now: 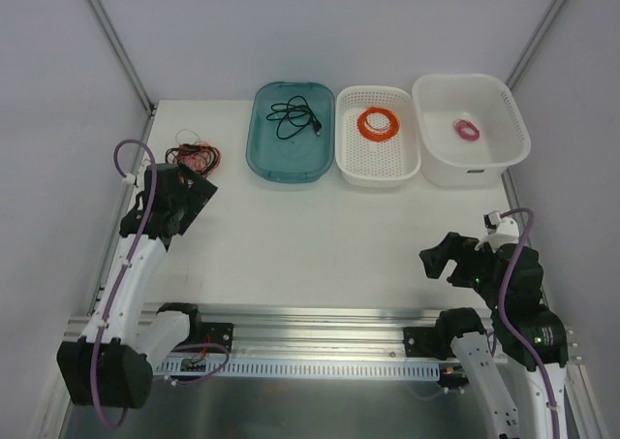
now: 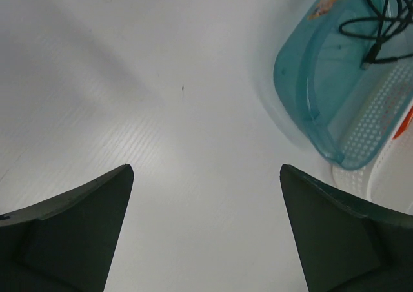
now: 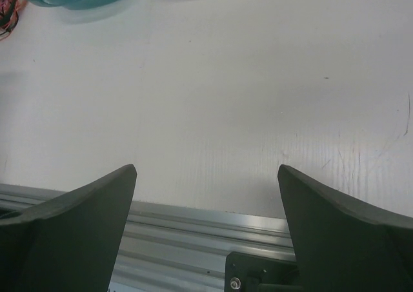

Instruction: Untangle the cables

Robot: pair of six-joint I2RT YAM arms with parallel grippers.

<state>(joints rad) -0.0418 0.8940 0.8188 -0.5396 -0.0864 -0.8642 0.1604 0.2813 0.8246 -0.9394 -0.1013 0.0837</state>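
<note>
Top view, left gripper (image 1: 201,185): fingers spread apart with nothing between them, poised over the left side of the table (image 1: 310,235).
Top view, cables (image 1: 192,154): a small tangled clump of red, orange and dark strands. It lies on the table just beyond the left gripper's fingertips and does not touch them.
Top view, right gripper (image 1: 438,257): fingers spread apart, holding nothing, raised well above the table near the metal rail (image 1: 320,323). The cables lie well away, ahead and to its left.
Top view, containers: three stand in a row ahead and to the right of the left gripper. They are a teal tray (image 1: 254,153) with a loose black cord (image 1: 295,117), a white basket (image 1: 345,163) with an orange coil (image 1: 379,123), and a white tub (image 1: 426,153) with a pink coil (image 1: 468,130).
Left wrist view, fingers (image 2: 77,234): two dark tips stand wide apart with bare table between them. The teal tray holding the black cord lies ahead to the right, with the white basket just beside it.
Right wrist view, fingers (image 3: 71,227): two dark tips stand wide apart above the table's near edge and the metal rail. The teal tray is far ahead to the left, and a few strands of the cables show at the left edge.
</note>
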